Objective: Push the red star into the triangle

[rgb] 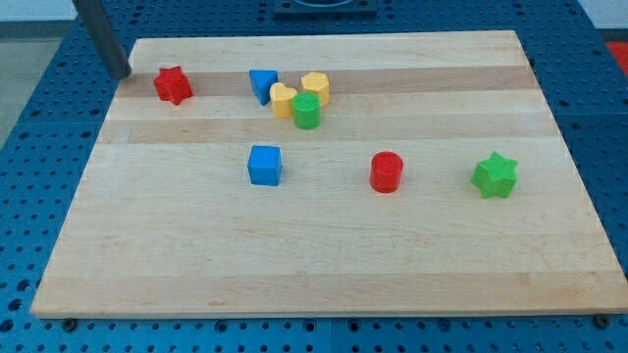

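The red star [173,85] lies near the board's top left corner. The blue triangle [261,84] lies to its right, a gap of bare wood between them. My tip [122,74] stands just left of the red star, a short gap apart, at the board's left edge. The rod rises from it to the view's top left.
A yellow heart [283,100], a yellow hexagon [315,86] and a green cylinder [306,112] cluster against the triangle's right side. A blue cube [264,165] sits mid-board, a red cylinder [387,172] to its right, a green star [495,176] further right. The wooden board [324,265] lies on a blue perforated table.
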Robot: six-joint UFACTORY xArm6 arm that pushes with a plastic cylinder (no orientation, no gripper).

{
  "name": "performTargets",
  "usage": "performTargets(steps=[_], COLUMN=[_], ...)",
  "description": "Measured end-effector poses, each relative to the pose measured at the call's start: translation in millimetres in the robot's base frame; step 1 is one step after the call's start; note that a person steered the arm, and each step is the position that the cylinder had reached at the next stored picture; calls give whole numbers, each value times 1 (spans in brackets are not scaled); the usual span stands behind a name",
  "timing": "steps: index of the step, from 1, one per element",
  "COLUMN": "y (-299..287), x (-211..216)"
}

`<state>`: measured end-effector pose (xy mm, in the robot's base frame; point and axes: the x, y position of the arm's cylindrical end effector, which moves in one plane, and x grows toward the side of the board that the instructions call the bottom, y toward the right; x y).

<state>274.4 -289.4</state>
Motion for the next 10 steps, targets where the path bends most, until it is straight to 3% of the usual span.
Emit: performTargets(steps=[2,4,5,6,7,9,10], y=[88,5,8,50,85,4,14], x=[48,45,25,8,18,29,41])
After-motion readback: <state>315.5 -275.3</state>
